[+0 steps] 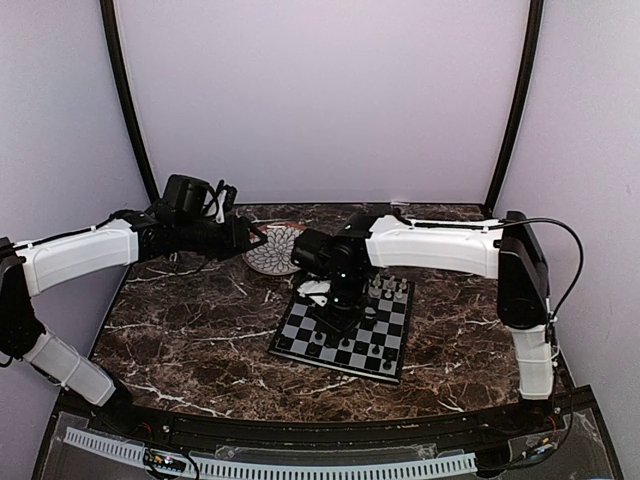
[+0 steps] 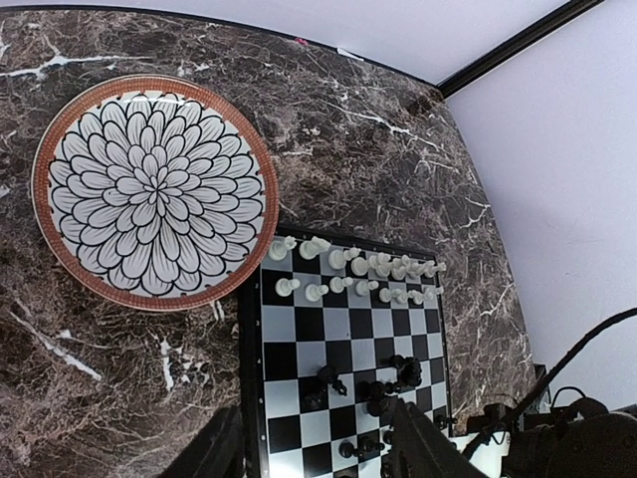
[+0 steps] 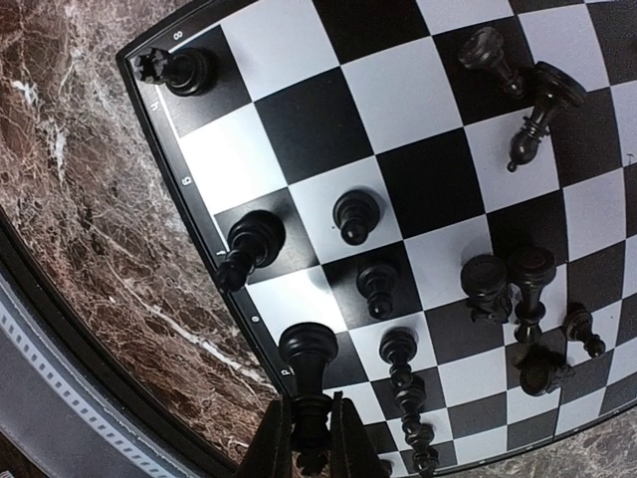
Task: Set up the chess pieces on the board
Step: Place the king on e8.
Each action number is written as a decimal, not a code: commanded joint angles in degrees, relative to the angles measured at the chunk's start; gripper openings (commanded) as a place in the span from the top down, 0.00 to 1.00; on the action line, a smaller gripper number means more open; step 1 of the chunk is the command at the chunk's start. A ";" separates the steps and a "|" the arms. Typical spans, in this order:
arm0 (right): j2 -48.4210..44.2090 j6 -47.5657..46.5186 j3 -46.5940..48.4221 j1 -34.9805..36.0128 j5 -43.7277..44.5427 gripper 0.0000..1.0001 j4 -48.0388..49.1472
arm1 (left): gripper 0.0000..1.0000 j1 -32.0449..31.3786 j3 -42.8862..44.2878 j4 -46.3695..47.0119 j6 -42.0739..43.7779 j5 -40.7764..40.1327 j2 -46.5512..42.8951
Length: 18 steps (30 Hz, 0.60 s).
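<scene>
Two fingers of the right gripper (image 3: 304,453) are closed on a black piece (image 3: 308,349), held by its stem over the outer column of the board (image 3: 398,90), just inside the border. The other black pieces (image 3: 498,289) crowd the squares to its right; some stand and some lie toppled. The white pieces (image 2: 358,264) stand in two rows along the far side. The left gripper (image 2: 314,453) hangs partly open and empty above the board's edge beside the plate (image 2: 50,199).

This looks like the seating of one black man on an edge square. The next move probably calls for a straight descent, a small release and a vertical lift. Room is tight to the right, where neighbours stand close. Bare table (image 1: 190,330) lies open on the left.
</scene>
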 commanded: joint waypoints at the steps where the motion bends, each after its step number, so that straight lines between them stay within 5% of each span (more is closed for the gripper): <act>1: 1.40 -0.32 2.06 0.59 -0.32 0.98 -0.43 | 0.47 0.74 -1.33 -1.59 1.25 0.20 -2.09; 18: 3.83 0.04 1.85 0.51 -2.63 0.95 0.13 | 0.47 1.10 -5.12 -0.01 0.47 0.54 -3.62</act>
